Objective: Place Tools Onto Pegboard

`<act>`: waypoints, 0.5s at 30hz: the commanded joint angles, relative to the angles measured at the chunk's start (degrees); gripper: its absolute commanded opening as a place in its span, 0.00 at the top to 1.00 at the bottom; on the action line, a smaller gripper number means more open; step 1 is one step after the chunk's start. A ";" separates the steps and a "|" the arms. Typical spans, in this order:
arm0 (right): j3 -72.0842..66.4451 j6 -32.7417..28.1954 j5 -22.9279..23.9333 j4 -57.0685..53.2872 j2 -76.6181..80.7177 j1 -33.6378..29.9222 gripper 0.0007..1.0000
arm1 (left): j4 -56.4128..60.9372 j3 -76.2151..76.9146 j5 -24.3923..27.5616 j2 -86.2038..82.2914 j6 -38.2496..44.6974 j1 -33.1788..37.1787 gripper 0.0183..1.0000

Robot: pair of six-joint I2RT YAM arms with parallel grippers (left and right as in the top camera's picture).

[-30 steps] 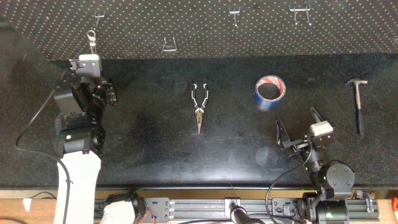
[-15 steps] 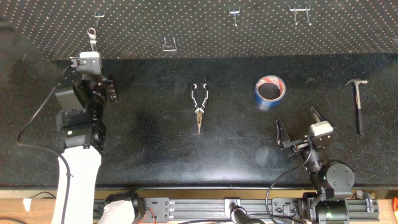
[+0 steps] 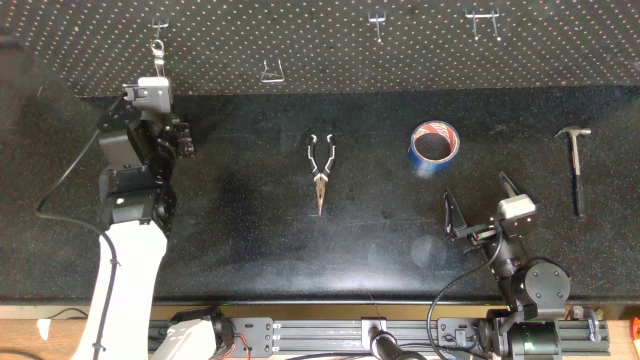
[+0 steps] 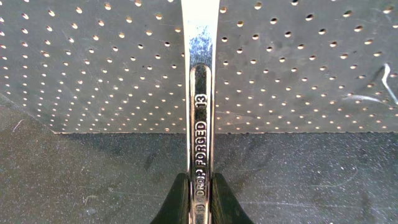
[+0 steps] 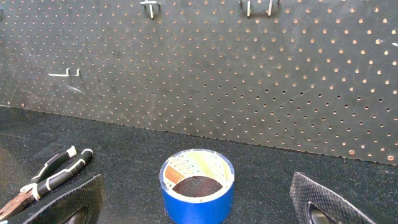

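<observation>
My left gripper (image 3: 152, 82) is shut on a chrome wrench (image 3: 157, 52), holding it by the lower shaft at the table's back left. The wrench (image 4: 199, 93) stands upright in front of the black pegboard (image 4: 298, 68), its ring end close to a hook (image 3: 157, 20). The upper end runs out of the left wrist view. Black-and-white-handled pliers (image 3: 320, 170) lie mid-table. A blue tape roll (image 3: 434, 147) stands to their right, a hammer (image 3: 576, 170) at the far right. My right gripper (image 3: 478, 200) is open near the front, with the tape roll (image 5: 198, 186) ahead of its fingertips (image 5: 68, 199).
The pegboard (image 3: 320, 45) runs along the back edge and carries more hooks: one left of centre (image 3: 272, 72), one at centre (image 3: 376, 20), a double one at right (image 3: 483, 18). Bare black table mat (image 3: 240, 220) lies between the arms.
My left gripper has carried the wrench farther back toward the pegboard and slightly right, bringing its ring end closer to the hook. The right arm has not moved.
</observation>
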 commanded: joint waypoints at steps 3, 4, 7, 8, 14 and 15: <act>-0.15 0.85 -0.55 -0.31 -0.42 0.28 0.02 | 4.48 0.17 -4.48 2.47 -0.72 -0.11 0.99; -0.15 0.83 -0.55 -0.31 -0.42 0.28 0.02 | 4.59 0.17 -4.48 2.47 -0.72 -0.11 0.99; -0.15 0.83 -0.55 -0.31 -0.42 0.28 0.02 | 4.57 0.17 -4.48 2.47 -0.72 -0.07 0.99; -0.15 0.85 -0.55 -0.31 -0.42 0.28 0.02 | 4.63 0.17 -4.46 2.64 -0.72 -0.07 0.99; -0.15 0.83 -0.55 -0.31 -0.42 0.28 0.02 | 5.14 0.17 -4.44 4.37 -0.74 -0.07 0.77; -0.15 0.83 -0.55 -0.31 -0.42 0.28 0.02 | 5.31 0.17 -4.46 4.37 -0.72 -0.07 0.57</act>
